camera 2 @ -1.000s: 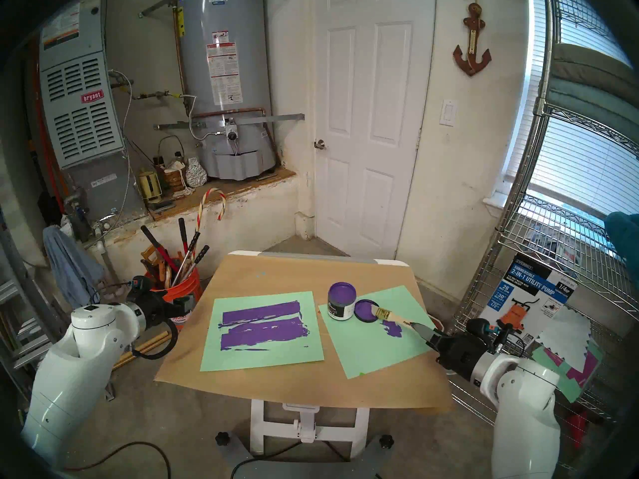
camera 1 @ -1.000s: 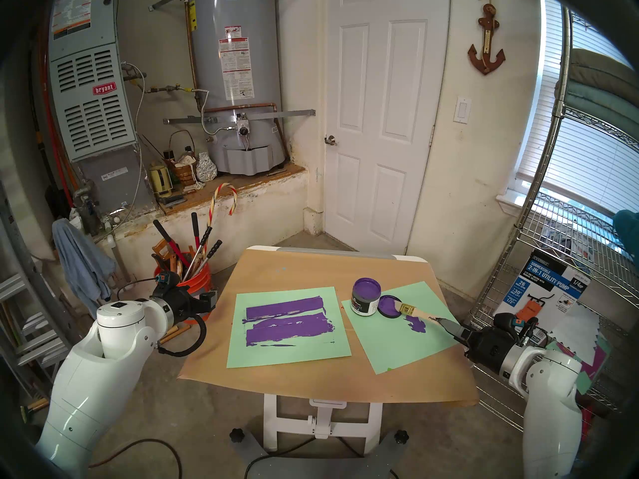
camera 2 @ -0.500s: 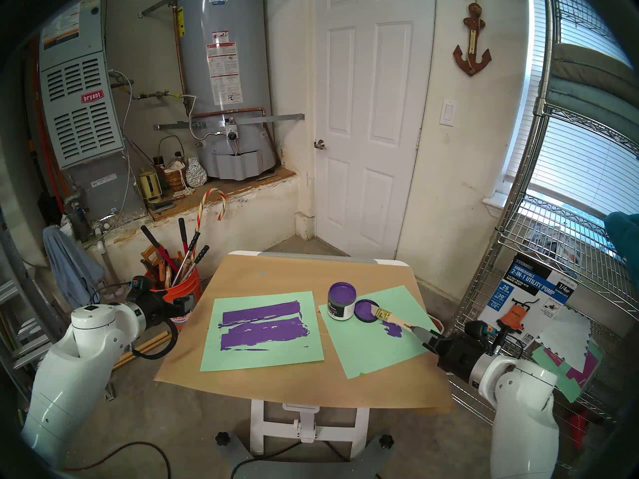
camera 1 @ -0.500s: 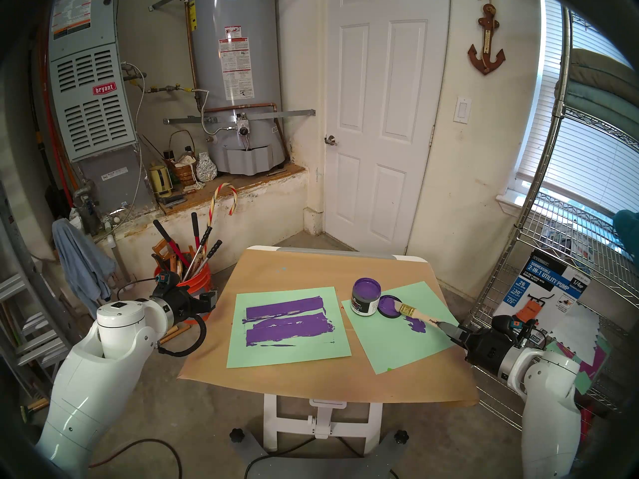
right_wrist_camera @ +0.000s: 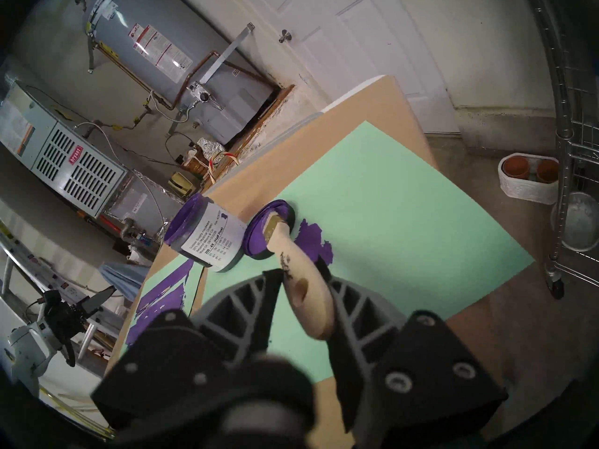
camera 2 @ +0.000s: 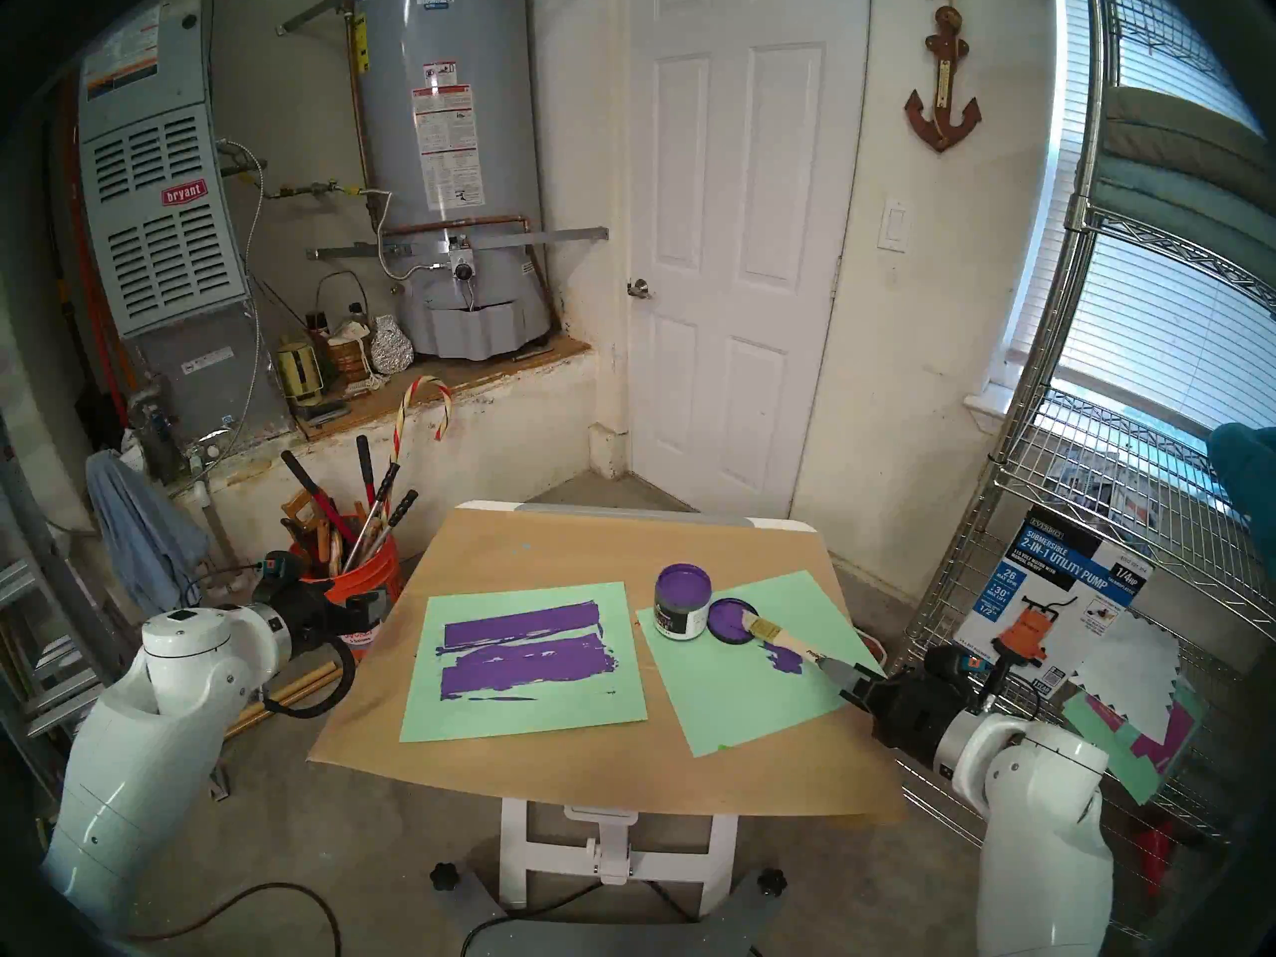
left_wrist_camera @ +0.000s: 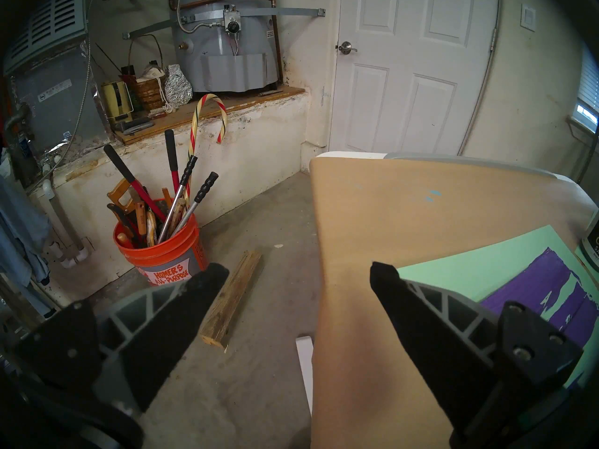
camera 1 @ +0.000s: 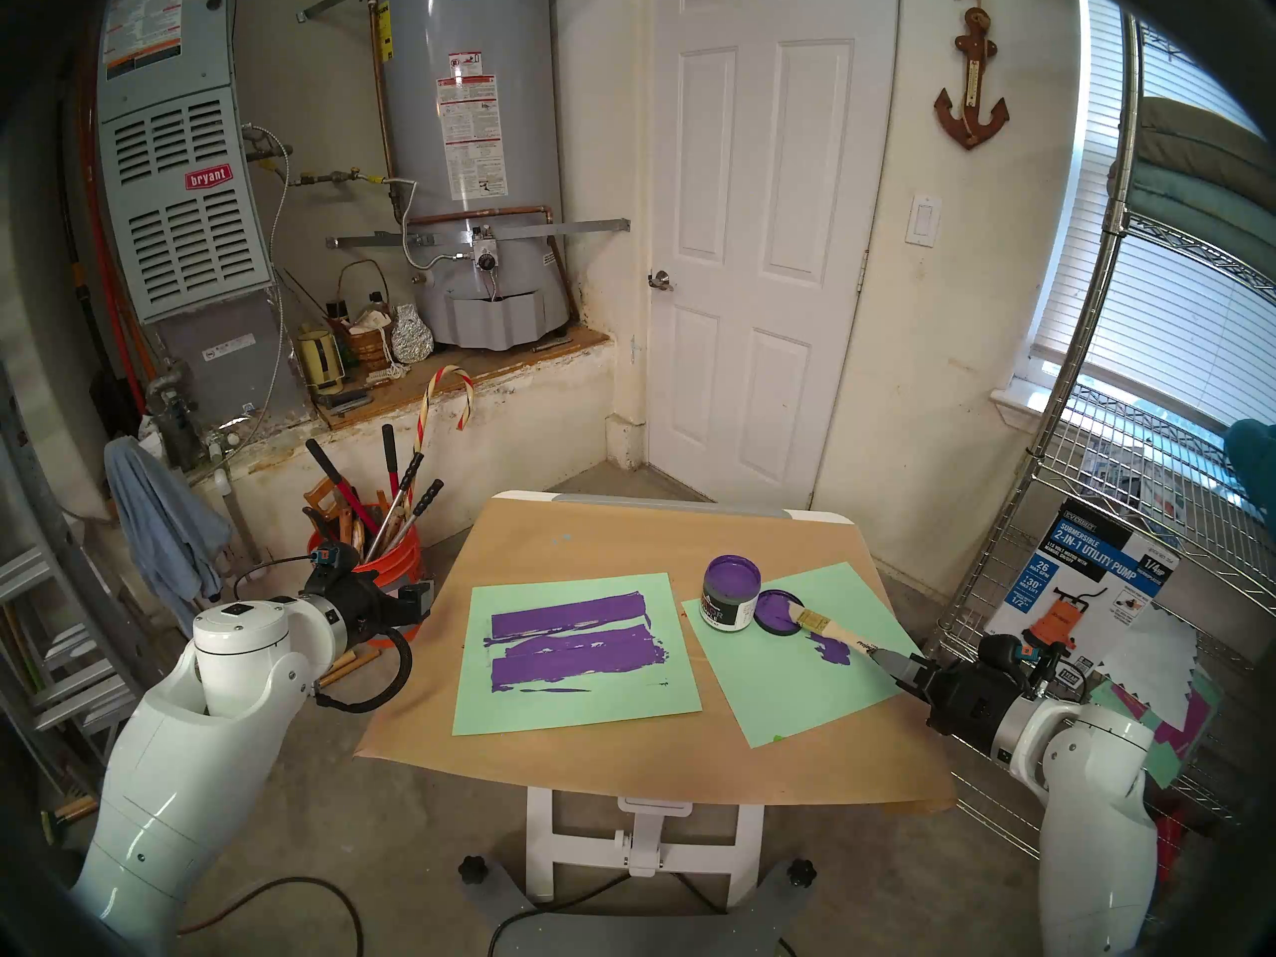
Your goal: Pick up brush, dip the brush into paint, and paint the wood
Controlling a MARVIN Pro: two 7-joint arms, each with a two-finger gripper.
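The brush (camera 1: pixel 832 627) lies slanted, its bristles on the purple-smeared black lid (camera 1: pixel 777 610) and its pale handle reaching back over the right green sheet (camera 1: pixel 794 700). My right gripper (right_wrist_camera: pixel 299 271) stands around the handle end (right_wrist_camera: pixel 308 296), jaws slightly apart, with green showing beside the handle. The paint jar (camera 1: pixel 730 593) stands open just left of the lid. Purple bands (camera 1: pixel 573 641) cover the left green sheet (camera 1: pixel 587 717); I cannot tell the wood apart among them. My left gripper (left_wrist_camera: pixel 298 270) hangs open and empty off the table's left edge.
Brown paper (camera 1: pixel 621 534) covers the small table. A purple smear (camera 1: pixel 837 652) marks the right sheet under the handle. An orange tool bucket (camera 1: pixel 397 555) and a wood block (left_wrist_camera: pixel 231 297) sit on the floor at left. A wire shelf (camera 1: pixel 1105 589) stands close behind my right arm.
My right gripper's jaws have loosened from shut to slightly apart around the brush handle, and the arm has stayed nearly in place. The handle end sank lower. The left arm stayed still.
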